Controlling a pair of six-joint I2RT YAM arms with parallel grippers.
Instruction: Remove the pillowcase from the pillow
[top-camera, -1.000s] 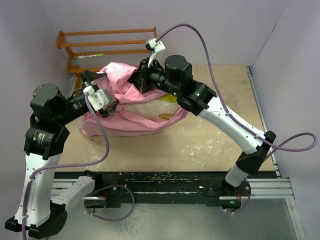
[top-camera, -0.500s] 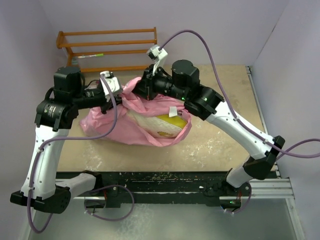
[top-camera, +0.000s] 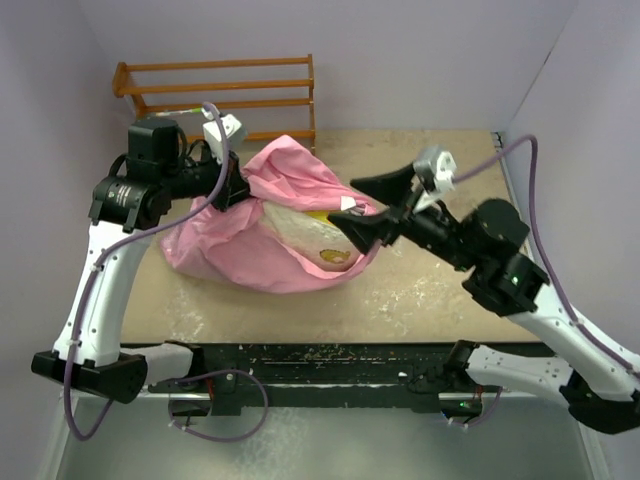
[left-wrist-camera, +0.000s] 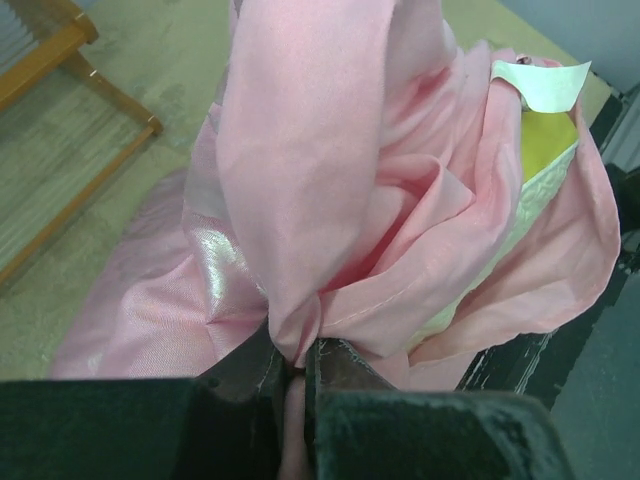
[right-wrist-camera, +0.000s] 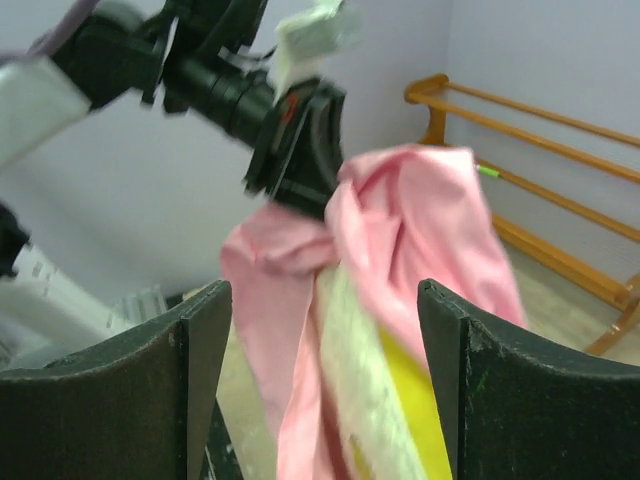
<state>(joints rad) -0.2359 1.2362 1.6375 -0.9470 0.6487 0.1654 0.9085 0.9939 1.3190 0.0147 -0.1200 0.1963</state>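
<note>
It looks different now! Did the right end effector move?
Yes. The right end effector moved right and nearer, away from the wooden rack.

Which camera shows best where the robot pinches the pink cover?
The left wrist view: the left gripper is shut on a fold of the pillowcase, close up. The top view hides the pinch among folds; the right wrist view shows it distant and blurred.

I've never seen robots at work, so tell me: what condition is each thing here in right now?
pillowcase: bunched up, partly pulled back, one fold pinched and lifted.
pillow: mostly covered, yellow edge and tag showing.
left gripper: shut on the pillowcase.
right gripper: open, holding nothing.
rack: standing upright, untouched.
</note>
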